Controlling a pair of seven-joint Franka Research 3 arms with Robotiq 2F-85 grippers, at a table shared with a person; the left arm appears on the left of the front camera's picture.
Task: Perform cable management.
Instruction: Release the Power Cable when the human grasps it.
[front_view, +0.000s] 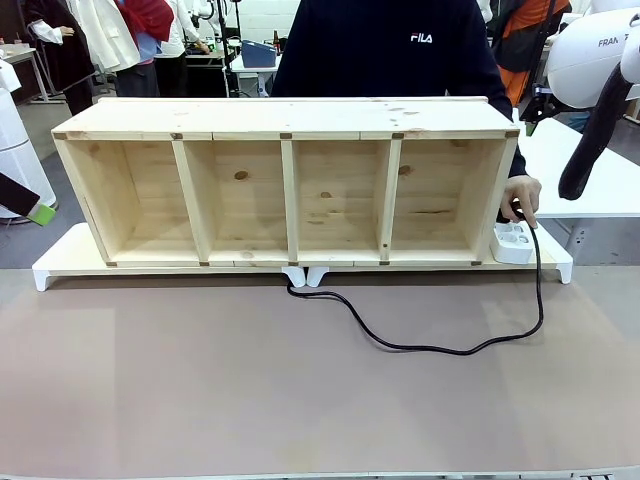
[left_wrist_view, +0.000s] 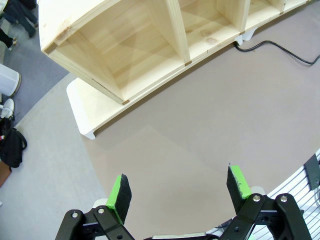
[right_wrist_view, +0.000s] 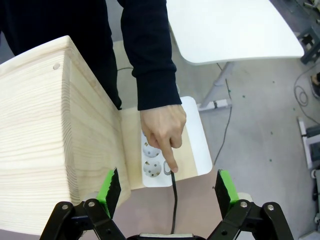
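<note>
The left claw (left_wrist_view: 177, 192) hangs wide apart and empty above the near left of the matte brown counter (front_view: 200, 380). A pale knotty pine shelf (front_view: 290, 185) with four open compartments rests on white risers. The cable (front_view: 440, 345), thin, black and limp, loops loosely from under the shelf's middle rightward up to a white glossy power strip (right_wrist_view: 155, 167), where a person's hand (right_wrist_view: 162, 127) presses at its plug end. The right claw (right_wrist_view: 167, 190) hovers above, spread apart, empty.

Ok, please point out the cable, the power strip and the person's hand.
cable (front_view: 430, 348), front view, on the low loop lying on the table.
power strip (right_wrist_view: 153, 170), right wrist view, on its near socket.
person's hand (right_wrist_view: 162, 125), right wrist view, on its back.
</note>
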